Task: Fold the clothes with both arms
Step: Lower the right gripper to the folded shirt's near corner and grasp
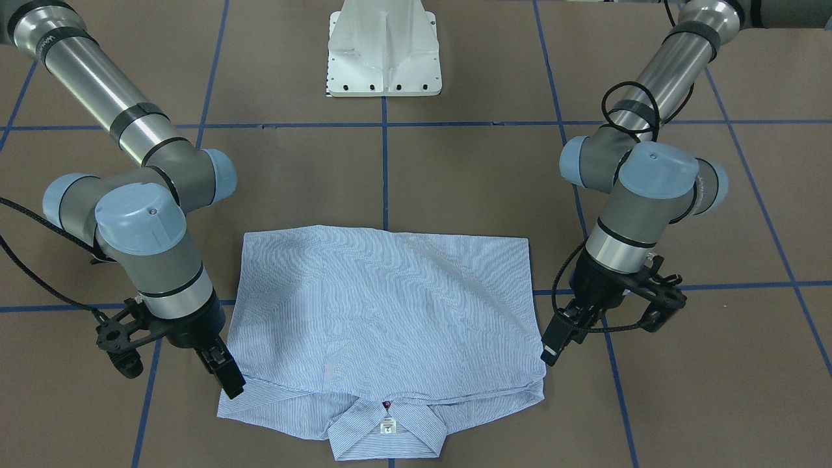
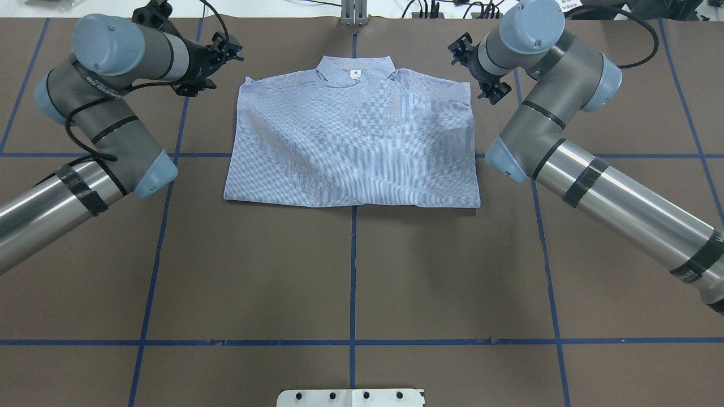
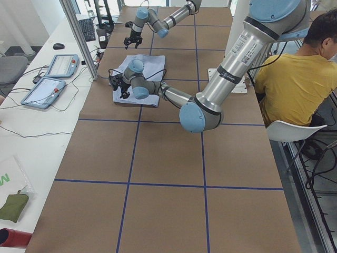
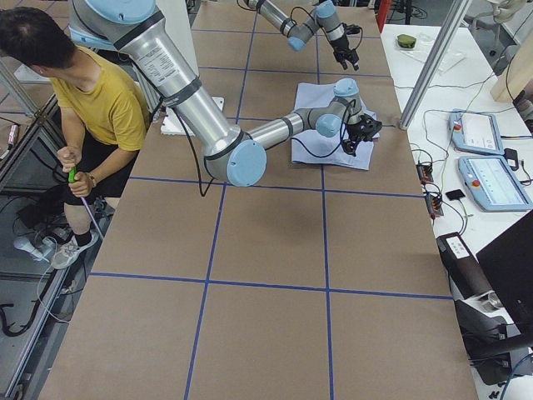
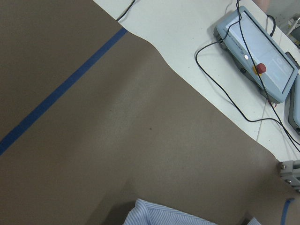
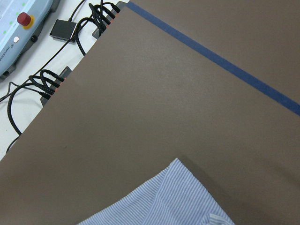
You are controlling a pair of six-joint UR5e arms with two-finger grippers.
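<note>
shirt lies folded into a wide flat rectangle at the centre of the front-facing view, on the brown table w/ blue tape grid lines. fabric is light blue w/ fine white stripes, mostly smooth, a few soft diagonal creases across the middle. collar sits at the bottom edge of that view, pointing to the lower centre, w/ a small white neck label and one dark red button just above it. a folded-under band of cloth runs along the collar side; no sleeves stick out. in the overhead view the shirt sits in the upper middle, collar toward the top. left gripper hangs just beside the shirt's lower right corner in the front view, fingers wide open, holding nothing, apart from the cloth. right gripper is at the lower left corner, tip right at the cloth edge; can't tell if it touches or grips, jaws are open. white pedestal at top centre.
</note>
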